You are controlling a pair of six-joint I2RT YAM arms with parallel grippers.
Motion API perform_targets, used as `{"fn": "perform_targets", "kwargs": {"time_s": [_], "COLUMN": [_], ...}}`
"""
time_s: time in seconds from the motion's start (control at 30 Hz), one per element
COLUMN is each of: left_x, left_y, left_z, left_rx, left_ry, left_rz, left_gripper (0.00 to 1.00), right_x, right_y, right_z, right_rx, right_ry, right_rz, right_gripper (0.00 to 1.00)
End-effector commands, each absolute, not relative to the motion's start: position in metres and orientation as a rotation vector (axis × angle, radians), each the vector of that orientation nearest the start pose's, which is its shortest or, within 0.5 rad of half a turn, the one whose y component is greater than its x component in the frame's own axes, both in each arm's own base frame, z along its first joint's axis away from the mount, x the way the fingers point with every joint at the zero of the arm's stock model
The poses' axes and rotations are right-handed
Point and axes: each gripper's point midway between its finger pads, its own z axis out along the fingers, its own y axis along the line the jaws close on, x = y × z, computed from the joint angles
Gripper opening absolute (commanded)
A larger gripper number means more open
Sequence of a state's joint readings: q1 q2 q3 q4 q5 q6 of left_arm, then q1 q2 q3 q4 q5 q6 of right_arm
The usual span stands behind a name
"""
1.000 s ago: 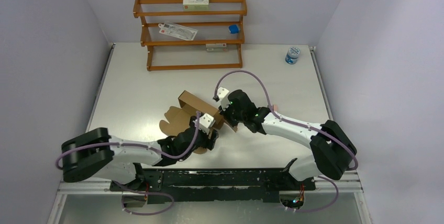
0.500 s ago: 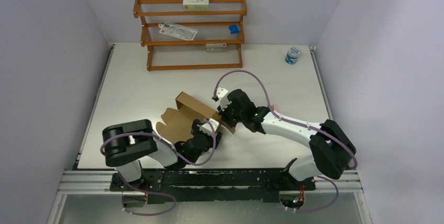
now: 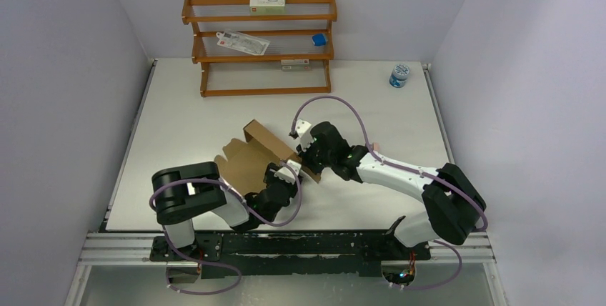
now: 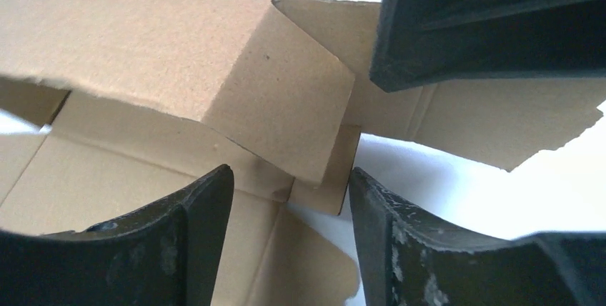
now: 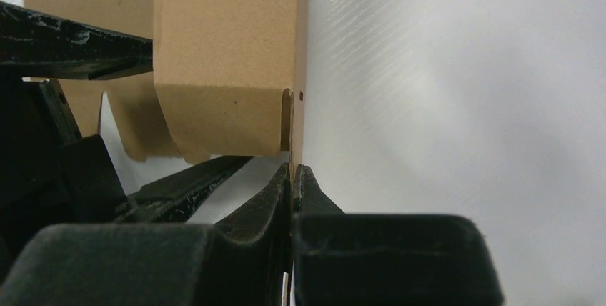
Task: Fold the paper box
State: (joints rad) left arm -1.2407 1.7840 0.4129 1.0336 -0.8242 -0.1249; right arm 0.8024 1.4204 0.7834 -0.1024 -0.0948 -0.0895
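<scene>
The paper box (image 3: 246, 159) is a half-folded brown cardboard sheet in the middle of the table, with one wall standing (image 3: 270, 141). My right gripper (image 3: 308, 164) is shut on the thin edge of that wall (image 5: 293, 127), as the right wrist view shows at the gripper (image 5: 291, 167). My left gripper (image 3: 285, 172) is at the box's near right corner. In the left wrist view it (image 4: 290, 173) is open, with a small corner tab (image 4: 330, 181) hanging between its fingers. The folded side panel (image 4: 286, 99) sits just above.
A wooden rack (image 3: 259, 45) stands at the back with printed cartons and a small blue item (image 3: 319, 38). A blue-and-white jar (image 3: 399, 74) sits at the back right. A tiny pink item (image 3: 373, 148) lies beside the right arm.
The left arm's elbow has swung right and folded in close to the box. The box's left flaps have lifted and shifted slightly. The right gripper has kept its hold in place.
</scene>
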Motion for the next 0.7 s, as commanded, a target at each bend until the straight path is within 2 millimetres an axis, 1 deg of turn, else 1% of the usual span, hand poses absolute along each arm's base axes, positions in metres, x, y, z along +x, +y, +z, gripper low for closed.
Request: {"fn": "perform_targets", "kwargs": {"time_s": [0.0,0.1,0.27,0.4,0.53,0.67], "left_x": [0.241,0.243,0.249,0.255,0.254,0.255], "left_y": [-0.289,-0.284,-0.276,-0.273,-0.273,-0.272], "left_z": [0.060,0.063,0.066,0.060,0.053,0.045], "left_rx": [0.305,0.274,0.222,0.205,0.193,0.173], "left_ry": [1.703,1.704,1.715,1.747,1.775,1.806], "left_rz": [-0.184,-0.180,-0.205,-0.228,-0.274,-0.312], "left_gripper": [0.62,0.58,0.56,0.55,0.52,0.49], "right_x": [0.246,0.245,0.244,0.244,0.246,0.246], "right_y": [0.280,0.280,0.280,0.282,0.283,0.284], "right_z": [0.088,0.087,0.081,0.083,0.086,0.083], "right_rx": [-1.066,-1.074,-1.091,-1.084,-1.054,-1.033], "right_ry": [2.078,2.080,2.094,2.102,2.098,2.117], "right_rz": [0.502,0.503,0.506,0.512,0.519,0.523], "right_gripper": [0.00,0.00,0.00,0.00,0.00,0.00]}}
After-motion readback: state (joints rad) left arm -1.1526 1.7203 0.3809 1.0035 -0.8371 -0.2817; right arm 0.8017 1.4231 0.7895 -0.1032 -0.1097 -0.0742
